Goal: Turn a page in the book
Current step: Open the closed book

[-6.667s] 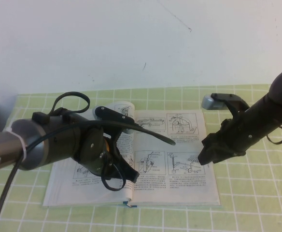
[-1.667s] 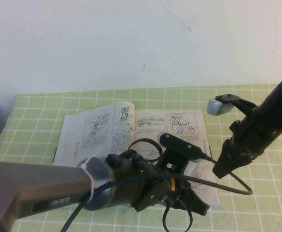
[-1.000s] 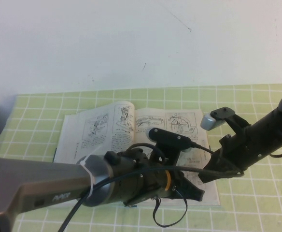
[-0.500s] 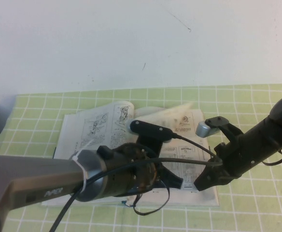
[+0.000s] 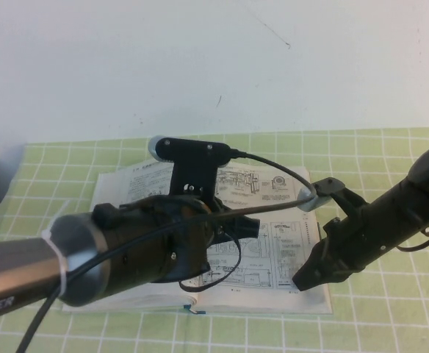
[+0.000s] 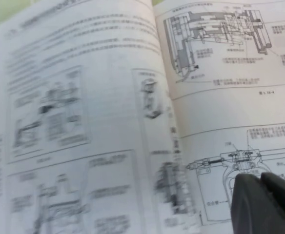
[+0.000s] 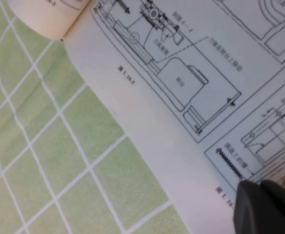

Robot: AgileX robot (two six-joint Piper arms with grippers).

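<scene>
High and wrist views show left gripper, right gripper closed over book

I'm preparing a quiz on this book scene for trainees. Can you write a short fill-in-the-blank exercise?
1. The book lies ____ on the table.
2. The tablecloth is checked white and ____.
3. The right gripper rests on the book's ____ page.
4. The left gripper hovers over the ____.

Missing words: open; green; right; book
</scene>
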